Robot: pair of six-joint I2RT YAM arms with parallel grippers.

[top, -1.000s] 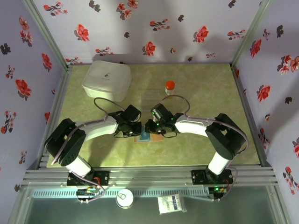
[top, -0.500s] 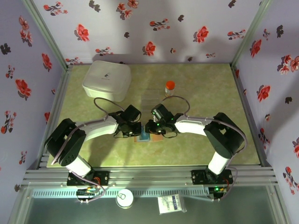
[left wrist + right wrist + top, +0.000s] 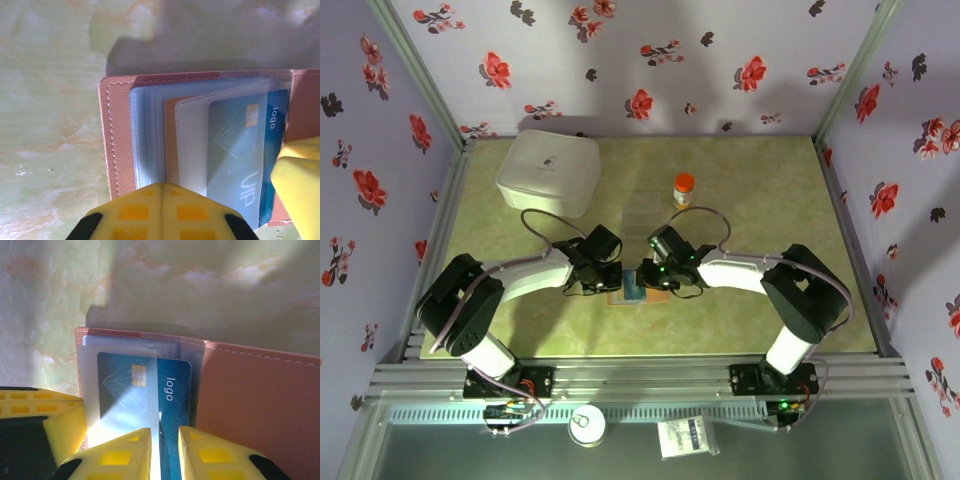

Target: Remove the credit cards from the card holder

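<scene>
Now we press the wallet [image 3: 112, 145] down with the left claw [image 3: 161, 197], clenched, its tips on the near edge. The right claw [image 3: 165, 445] holds its tips apart over the blue card [image 3: 172, 382]. We should pull straight back toward this claw, slowly, so the sleeve [image 3: 90, 390] remains inside. Both wrists point down, facing each other.

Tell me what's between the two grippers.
The open card holder, blue card showing, lies between the left gripper and right gripper; the top view shows it.
</scene>
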